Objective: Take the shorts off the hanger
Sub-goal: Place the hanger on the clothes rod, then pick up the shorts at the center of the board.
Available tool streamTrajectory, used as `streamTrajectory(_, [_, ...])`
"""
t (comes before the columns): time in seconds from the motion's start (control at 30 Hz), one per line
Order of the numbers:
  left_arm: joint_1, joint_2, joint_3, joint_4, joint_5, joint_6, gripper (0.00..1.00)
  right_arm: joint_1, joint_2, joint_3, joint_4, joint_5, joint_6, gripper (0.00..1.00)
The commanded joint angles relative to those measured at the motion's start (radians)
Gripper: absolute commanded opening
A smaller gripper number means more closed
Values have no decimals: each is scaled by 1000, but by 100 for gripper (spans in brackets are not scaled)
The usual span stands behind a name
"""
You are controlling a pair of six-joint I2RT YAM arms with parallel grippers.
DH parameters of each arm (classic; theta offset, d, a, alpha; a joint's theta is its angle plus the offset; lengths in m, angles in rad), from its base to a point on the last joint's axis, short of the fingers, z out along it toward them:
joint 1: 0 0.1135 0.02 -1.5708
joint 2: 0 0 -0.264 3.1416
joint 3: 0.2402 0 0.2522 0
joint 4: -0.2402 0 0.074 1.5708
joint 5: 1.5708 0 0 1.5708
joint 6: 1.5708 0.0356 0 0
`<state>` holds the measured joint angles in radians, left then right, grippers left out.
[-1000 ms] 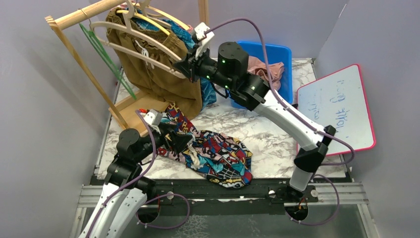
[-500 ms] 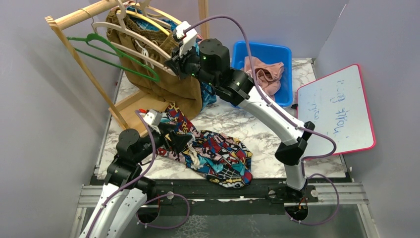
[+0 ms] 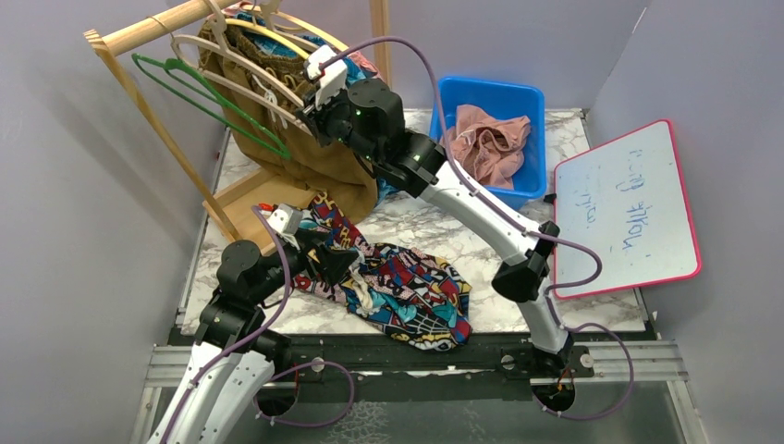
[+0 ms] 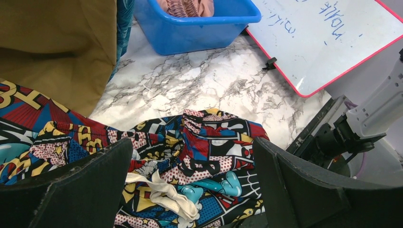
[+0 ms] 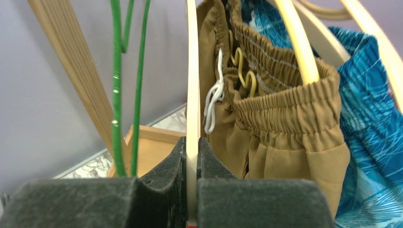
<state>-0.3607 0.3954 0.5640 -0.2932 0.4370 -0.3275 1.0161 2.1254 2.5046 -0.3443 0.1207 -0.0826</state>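
The right gripper is squeezing its two dark pads almost fully together on the thin bar of a pale hanger, up at the wooden rack. The olive-brown shorts are hanging just beside that bar, with the teal shorts behind them. I cannot tell if the held hanger is carrying any shorts at all, and this is the first risk: the arm may be pulling on a hanger that frees nothing. The bar is narrow and smooth, so it may be slipping or turning between the pads if the pull is not straight. The white drawstring is dangling very near the bar and may be catching on it. The green hanger is standing just beside the grip on the other side, so a sideways move may be hooking it and dragging the rack, which looks light. The left gripper is hovering with its fingers spread as wide as they go and holding nothing, well above the comic-print shorts that are lying on the table. If that arm is moving carelessly, a finger may be dragging this cloth toward the near edge. The pink shorts are lying in the blue bin.
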Motion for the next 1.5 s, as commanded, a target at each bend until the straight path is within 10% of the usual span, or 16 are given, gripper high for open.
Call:
streamTrajectory(0.0, [4, -12, -3, 12, -16, 14, 99, 4, -25, -84, 129, 46, 2, 1])
streamTrajectory(0.2, [4, -12, -2, 11, -21, 15, 99, 4, -36, -129, 98, -51, 29, 7])
streamTrajectory(0.57, [5, -13, -1, 9, -26, 13, 99, 3, -203, -330, 103, -133, 78, 55])
streamTrajectory(1.07, [4, -4, 1, 2, -44, 11, 99, 4, -883, -1444, 417, 79, 167, 90])
streamTrajectory(1.47, [5, -1, 3, -8, -67, 8, 99, 3, -785, -1803, 585, -51, 153, 100])
